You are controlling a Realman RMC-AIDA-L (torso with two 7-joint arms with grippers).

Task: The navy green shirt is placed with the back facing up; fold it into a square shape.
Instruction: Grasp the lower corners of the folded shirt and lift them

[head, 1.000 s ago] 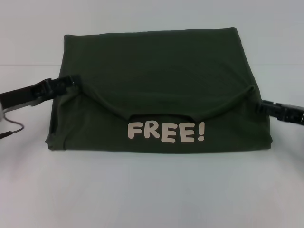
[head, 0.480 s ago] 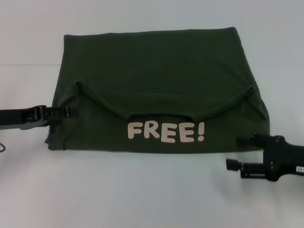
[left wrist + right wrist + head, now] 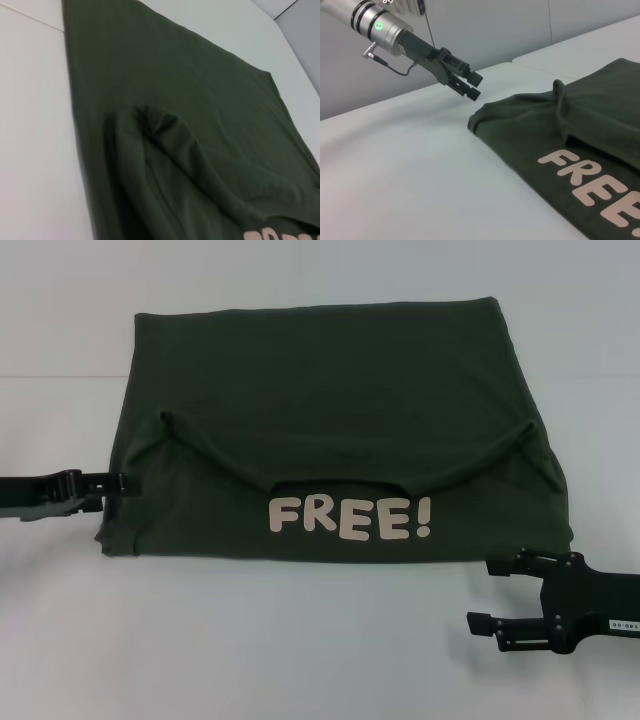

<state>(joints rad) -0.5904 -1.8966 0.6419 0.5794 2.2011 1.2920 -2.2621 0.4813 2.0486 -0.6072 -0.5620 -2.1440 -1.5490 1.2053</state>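
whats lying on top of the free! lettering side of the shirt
A folded-over layer of the navy green shirt itself covers the part behind the "FREE!" lettering, which stays bare. No gripper rests on it. What is under the fold is hidden.

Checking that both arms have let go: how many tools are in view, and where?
2. The left tool is at the shirt's left edge, open and holding nothing. The right tool is above the table off the shirt's near right corner, open and clear of the cloth.
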